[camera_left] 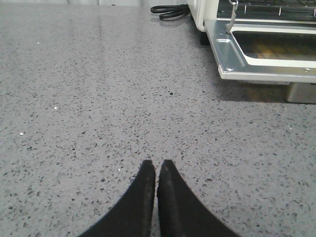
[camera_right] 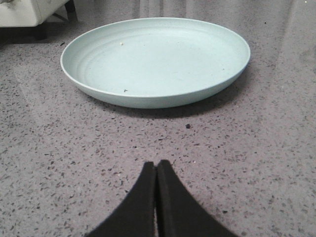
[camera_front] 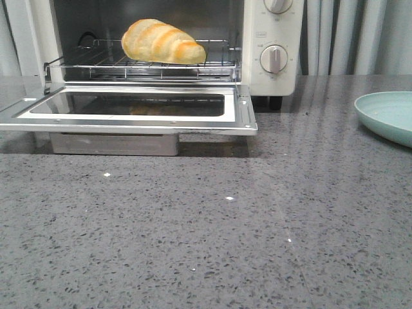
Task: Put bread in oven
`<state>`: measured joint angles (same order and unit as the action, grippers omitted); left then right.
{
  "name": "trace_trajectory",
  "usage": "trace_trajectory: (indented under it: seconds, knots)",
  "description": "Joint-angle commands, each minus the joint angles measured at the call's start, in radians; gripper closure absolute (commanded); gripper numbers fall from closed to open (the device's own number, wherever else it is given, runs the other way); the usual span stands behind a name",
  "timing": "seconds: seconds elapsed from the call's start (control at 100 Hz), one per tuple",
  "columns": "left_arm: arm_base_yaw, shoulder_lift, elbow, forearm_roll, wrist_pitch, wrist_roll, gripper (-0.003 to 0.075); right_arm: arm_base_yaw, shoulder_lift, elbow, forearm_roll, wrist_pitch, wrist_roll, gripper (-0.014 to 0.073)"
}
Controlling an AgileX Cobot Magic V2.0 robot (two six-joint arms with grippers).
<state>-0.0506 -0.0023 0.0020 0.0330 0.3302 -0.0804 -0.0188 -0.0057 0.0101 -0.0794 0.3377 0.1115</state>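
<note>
The golden-yellow ridged bread [camera_front: 163,42] lies on the wire rack [camera_front: 141,64] inside the cream-white oven [camera_front: 273,51]. The oven's glass door [camera_front: 129,108] hangs open and flat over the counter; its corner also shows in the left wrist view [camera_left: 261,54]. My left gripper [camera_left: 157,167] is shut and empty, low over bare counter, well away from the oven door. My right gripper [camera_right: 156,167] is shut and empty, just short of the plate. Neither gripper shows in the front view.
A pale green plate [camera_right: 155,59] with only crumbs on it sits on the grey speckled counter at the right [camera_front: 389,116]. A black power cord [camera_left: 170,11] lies beside the oven. A grey curtain [camera_front: 354,35] hangs behind.
</note>
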Motion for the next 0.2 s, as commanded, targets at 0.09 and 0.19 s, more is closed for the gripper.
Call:
trace_trajectory:
  seconds: [0.09,0.19]
  knots:
    - [-0.010,-0.026,0.020,-0.010,-0.070,-0.001,0.0741,-0.004,-0.021,0.025,-0.002,-0.021,-0.002,0.0661]
    - [-0.010,-0.026,0.020,-0.010,-0.070,-0.001,0.0741,-0.004,-0.021,0.025,-0.002,-0.021,-0.002,0.0661]
